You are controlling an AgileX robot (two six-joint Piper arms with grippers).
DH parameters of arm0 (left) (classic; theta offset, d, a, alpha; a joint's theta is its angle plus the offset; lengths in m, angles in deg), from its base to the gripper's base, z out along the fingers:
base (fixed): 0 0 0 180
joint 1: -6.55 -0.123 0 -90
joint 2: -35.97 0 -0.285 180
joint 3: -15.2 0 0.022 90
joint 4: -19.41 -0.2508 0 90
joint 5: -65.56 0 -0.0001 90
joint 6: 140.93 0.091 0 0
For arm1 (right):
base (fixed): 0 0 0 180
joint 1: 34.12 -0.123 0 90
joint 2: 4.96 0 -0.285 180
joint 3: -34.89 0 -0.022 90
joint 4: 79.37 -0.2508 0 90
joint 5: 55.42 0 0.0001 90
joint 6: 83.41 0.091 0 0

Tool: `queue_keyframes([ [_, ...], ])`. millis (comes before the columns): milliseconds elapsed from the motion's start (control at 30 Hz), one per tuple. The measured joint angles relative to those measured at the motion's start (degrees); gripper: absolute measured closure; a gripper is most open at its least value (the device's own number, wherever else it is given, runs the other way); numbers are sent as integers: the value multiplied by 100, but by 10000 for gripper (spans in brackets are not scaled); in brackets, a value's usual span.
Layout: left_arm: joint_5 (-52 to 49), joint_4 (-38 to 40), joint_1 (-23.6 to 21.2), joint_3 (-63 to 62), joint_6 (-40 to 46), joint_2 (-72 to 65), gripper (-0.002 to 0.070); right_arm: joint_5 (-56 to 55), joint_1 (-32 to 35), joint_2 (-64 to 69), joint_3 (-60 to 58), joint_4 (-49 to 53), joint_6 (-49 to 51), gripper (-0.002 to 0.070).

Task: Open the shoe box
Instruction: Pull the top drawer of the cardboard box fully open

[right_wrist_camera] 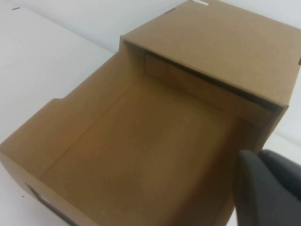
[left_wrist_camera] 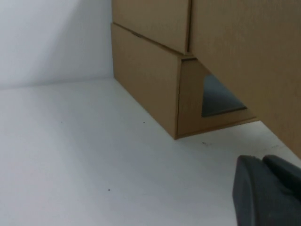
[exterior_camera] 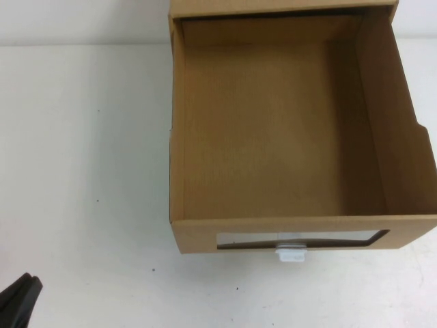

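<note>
The brown cardboard shoe box is a drawer type. Its drawer (exterior_camera: 273, 137) is pulled far out of the outer sleeve (exterior_camera: 273, 7) and is empty. The front panel has a clear window (exterior_camera: 300, 238) and a white pull tab (exterior_camera: 290, 254). My left gripper (exterior_camera: 26, 283) rests low at the table's near left corner, shut and holding nothing, well away from the box. From the left wrist I see the box's front corner (left_wrist_camera: 188, 94) past the left gripper (left_wrist_camera: 261, 162). My right gripper (right_wrist_camera: 257, 157) is shut and empty, close above one side of the open drawer (right_wrist_camera: 141, 155) near the sleeve (right_wrist_camera: 225, 42); the high view does not show it.
The box stands on a plain white table (exterior_camera: 82, 171) with a pale wall behind it. Bare tabletop lies to the left of the box and along the near edge in front of it.
</note>
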Motion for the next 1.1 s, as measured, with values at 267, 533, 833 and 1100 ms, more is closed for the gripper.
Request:
queue_keyframes([
  [267,-182,-83,0,0,191,22,679,0,0,0,-35,-75,64,694],
  [533,-251,-96,0,0,191,22,679,0,0,0,-44,-310,165,694],
  [833,-254,-96,0,0,191,22,679,0,0,0,-44,-602,204,694],
  [1100,-254,-96,0,0,191,22,679,0,0,-147,-44,-772,416,694],
])
